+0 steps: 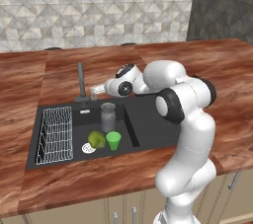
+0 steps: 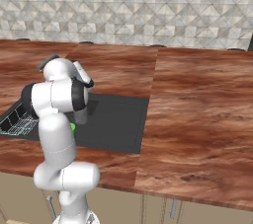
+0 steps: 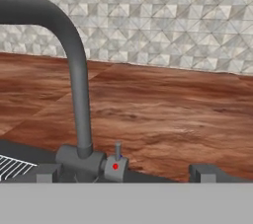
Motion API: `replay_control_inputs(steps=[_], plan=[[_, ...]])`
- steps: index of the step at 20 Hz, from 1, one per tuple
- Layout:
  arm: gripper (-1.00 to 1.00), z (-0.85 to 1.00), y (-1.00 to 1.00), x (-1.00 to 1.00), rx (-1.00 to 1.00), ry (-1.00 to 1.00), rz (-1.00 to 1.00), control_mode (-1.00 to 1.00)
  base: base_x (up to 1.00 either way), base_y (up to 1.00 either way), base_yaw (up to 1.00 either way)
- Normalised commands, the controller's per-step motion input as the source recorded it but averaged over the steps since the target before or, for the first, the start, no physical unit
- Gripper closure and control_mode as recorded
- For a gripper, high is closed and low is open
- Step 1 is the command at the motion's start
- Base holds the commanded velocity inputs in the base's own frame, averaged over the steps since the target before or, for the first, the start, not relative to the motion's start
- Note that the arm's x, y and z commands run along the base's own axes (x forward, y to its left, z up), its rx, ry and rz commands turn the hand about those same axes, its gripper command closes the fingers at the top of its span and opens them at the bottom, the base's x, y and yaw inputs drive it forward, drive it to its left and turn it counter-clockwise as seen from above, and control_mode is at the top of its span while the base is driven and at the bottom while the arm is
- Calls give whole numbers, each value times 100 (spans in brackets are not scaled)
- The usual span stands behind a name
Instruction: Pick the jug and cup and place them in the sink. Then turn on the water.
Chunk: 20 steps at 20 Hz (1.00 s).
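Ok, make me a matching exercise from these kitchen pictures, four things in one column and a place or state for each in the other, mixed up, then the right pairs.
Things:
1. small grey metallic jug
2. bright green tapered cup
3. white wire rack
4. robot's two-finger gripper

Places or states:
A. at the left end of the dark charcoal sink
B. open, up close to the base of the slim dark gooseneck faucet
C. upright in the basin, next to a yellow-green fruit
D. upright in the basin, just in front of the faucet

Pairs: 1-D, 2-C, 3-A, 4-B

Dull metal jug (image 1: pixel 108 116), glossy wood-grain counter (image 1: pixel 29 85), matt charcoal sink (image 1: pixel 148 127)
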Motion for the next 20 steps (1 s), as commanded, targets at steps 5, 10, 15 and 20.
replay_control_inputs(steps=[5,10,15,20], plan=[[-100,-24,-1,3,5,0,0,-100,0,0,0],[-100,-27,-3,2,4,0,0,-100,0,0,0],[-100,-24,-10,2,4,0,0,-100,0,0,0],[-100,-28,-20,0,5,0,0,-100,0,0,0]])
